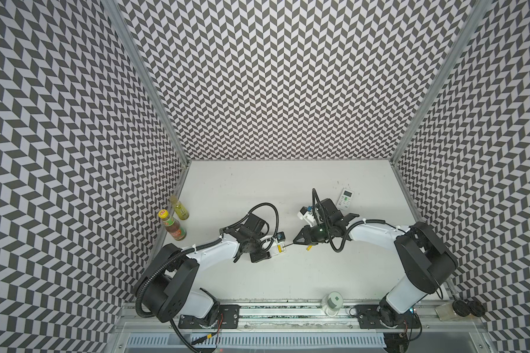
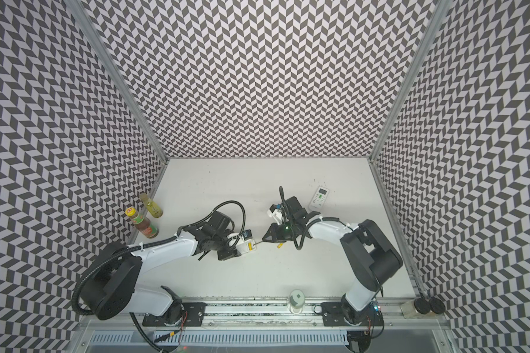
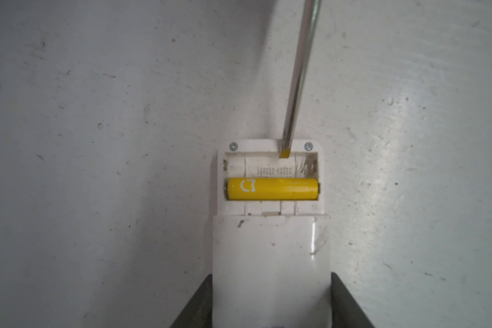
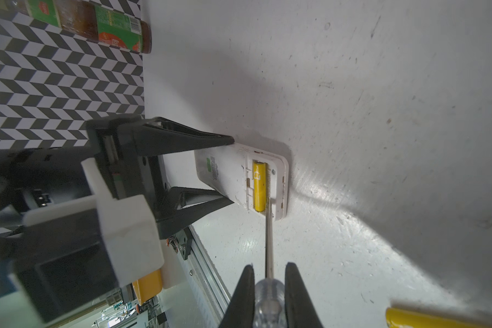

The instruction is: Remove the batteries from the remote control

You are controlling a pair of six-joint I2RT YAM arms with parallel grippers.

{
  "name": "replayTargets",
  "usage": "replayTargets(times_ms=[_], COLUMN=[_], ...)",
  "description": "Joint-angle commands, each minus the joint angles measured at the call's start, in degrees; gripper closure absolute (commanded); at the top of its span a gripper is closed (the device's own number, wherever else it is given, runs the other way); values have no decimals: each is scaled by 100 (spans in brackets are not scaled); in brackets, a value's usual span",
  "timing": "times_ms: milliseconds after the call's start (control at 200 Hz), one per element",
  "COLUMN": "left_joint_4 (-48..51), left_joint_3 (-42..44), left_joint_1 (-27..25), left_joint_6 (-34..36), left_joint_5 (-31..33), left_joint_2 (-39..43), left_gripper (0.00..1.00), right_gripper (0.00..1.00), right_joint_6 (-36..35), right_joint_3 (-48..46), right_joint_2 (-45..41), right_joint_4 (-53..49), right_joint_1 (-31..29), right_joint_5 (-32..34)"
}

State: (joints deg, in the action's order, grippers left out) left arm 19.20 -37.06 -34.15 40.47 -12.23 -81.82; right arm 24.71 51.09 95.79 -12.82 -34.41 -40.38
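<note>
Over on the left, our left gripper (image 4: 233, 170) clamps the white remote (image 3: 270, 250), back up, compartment open. 1 yellow battery (image 3: 271, 188) with a white logo sits in the slot nearer the fingers. The end slot's printed code is too small to read. The screwdriver (image 3: 298, 76) tip pokes in there, its clear handle pinched by our right gripper (image 4: 269, 267). 1 loose yellow battery (image 4: 438, 319) lies on the table (image 3: 97, 142) beside it.

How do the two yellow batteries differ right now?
The seated battery lies in the open compartment of the remote, beside an empty slot; the loose battery lies on the bare table near the right gripper. The seated battery is boxed in by the compartment walls; the loose battery has nothing enclosing it. Both are slim yellow cylinders lying flat.
</note>
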Motion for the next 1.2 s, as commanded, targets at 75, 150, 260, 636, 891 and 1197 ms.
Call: replayTargets(times_ms=[75, 150, 260, 636, 891, 1197], left_joint_4=[-70, -61, -3, -31, -31, 19], left_joint_3=[-21, -20, -98, -60, -77, -212], left_joint_1=[-49, -56, -66, -83, -92, -167], left_joint_6=[74, 93, 58, 92, 93, 78], left_joint_5=[-84, -80, -52, -74, -53, 8], left_joint_2=[-14, -51, -44, -85, -126, -300], left_gripper=[82, 82, 82, 82, 77, 30], right_gripper=[100, 100, 100, 100, 100, 100], right_joint_6=[88, 30, 52, -283, -380, -364], right_joint_3=[-95, -32, -71, -161, -249, -326], right_joint_2=[119, 226, 294, 619, 721, 760], right_joint_4=[425, 347, 457, 504, 602, 668], right_joint_1=[-49, -48, -48, 63, 222, 254], right_joint_5=[56, 116, 20, -291, -427, -400])
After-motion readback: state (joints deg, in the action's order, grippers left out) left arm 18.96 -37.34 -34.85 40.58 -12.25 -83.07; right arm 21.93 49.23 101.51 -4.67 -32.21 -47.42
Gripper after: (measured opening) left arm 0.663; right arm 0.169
